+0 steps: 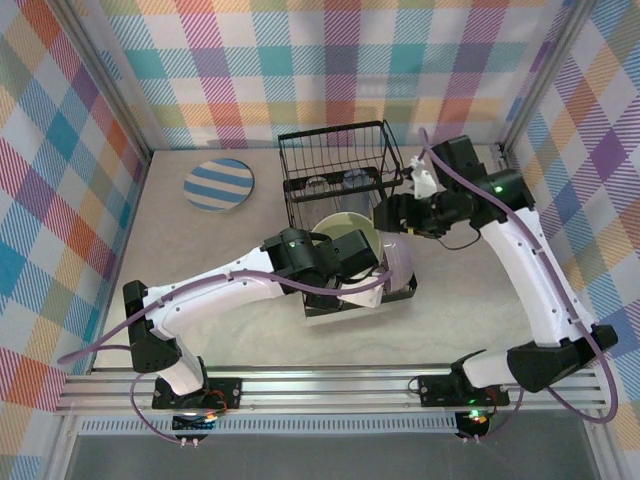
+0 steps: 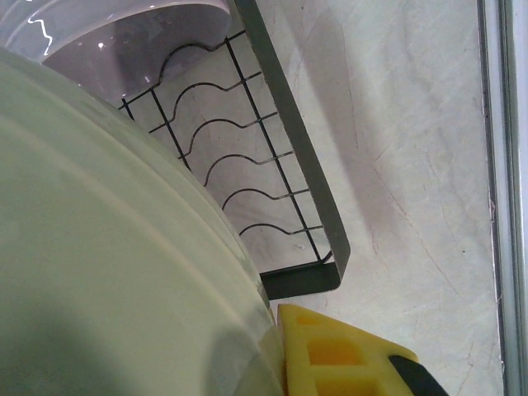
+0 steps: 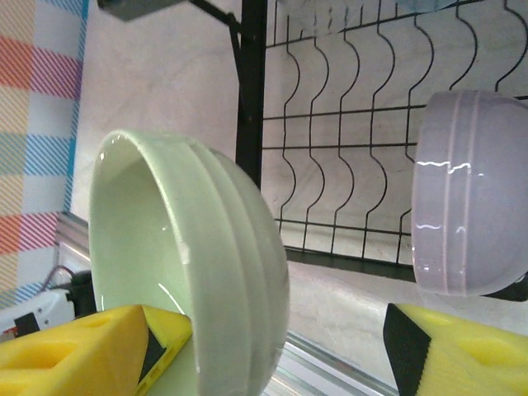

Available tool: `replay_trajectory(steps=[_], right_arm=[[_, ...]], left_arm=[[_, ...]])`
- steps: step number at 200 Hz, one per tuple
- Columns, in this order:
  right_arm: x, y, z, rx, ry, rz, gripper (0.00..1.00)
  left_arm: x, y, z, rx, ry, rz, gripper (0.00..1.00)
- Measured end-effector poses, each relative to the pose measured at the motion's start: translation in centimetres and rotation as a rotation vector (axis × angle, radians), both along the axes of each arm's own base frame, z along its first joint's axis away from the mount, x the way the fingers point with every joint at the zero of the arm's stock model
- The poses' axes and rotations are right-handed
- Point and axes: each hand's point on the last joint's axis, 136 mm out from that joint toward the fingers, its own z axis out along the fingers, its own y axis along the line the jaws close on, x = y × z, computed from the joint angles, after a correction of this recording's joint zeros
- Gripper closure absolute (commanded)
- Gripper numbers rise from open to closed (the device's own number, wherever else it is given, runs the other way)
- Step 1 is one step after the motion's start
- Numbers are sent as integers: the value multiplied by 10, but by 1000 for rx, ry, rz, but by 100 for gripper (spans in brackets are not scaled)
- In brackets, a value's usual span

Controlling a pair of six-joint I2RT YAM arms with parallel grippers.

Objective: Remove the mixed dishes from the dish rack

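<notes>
Left jaws (image 1: 350,258) are at the near end of the dish rack (image 1: 340,150), pinching the pale green bowl (image 1: 345,232). In the left wrist view one yellow pad (image 2: 346,359) sits against the bowl wall; the other pad is hidden behind the bowl. The bowl is held roughly upright, over the slotted base, with its opening facing mostly up.

From the right wrist camera the same bowl appears with its opening to the left of the picture, just beside the right arm's left-hand pad. I can't tell whether they touch.

The lavender bowl (image 1: 398,262) is on edge, at the near right corner of the rack and just right of the green one. The two bowls are close, and I can't see contact.

Right jaws (image 1: 392,215) come in from the right side of the rack, a bit farther back than the bowls. They are spread wide with nothing gripped. In the right wrist view the green bowl's rim lies in the gap and the lavender bowl is above the right-hand pad.

The wavy wire base behind the bowls is bare where visible.

Farther back is the tall basket section of the rack. The grey-blue tumbler (image 1: 356,181) is inside it, upright as far as I can tell.

At far left a blue-and-white striped plate (image 1: 218,185) lies flat on the bench, well apart from the rack.
</notes>
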Motion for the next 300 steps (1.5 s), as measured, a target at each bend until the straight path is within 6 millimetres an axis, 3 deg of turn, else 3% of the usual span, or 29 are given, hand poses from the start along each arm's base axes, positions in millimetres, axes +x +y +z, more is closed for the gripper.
replay_trajectory(steps=[38,77,116,245,300], right_arm=[[-5,15,-1,-71,-21,70,38],[-5,23,-16,-177,-17,114,50],[-7,23,-29,-262,-1,131,57],[-4,26,-48,-433,11,147,82],[-3,27,-53,-450,16,144,100]], left_arm=[[0,1,-1,16,-16,-11,100],[-1,0,-3,25,-22,-13,100],[1,-1,-6,36,-22,-11,100],[1,7,-16,93,-24,-6,100],[1,7,-16,97,-27,-7,100]])
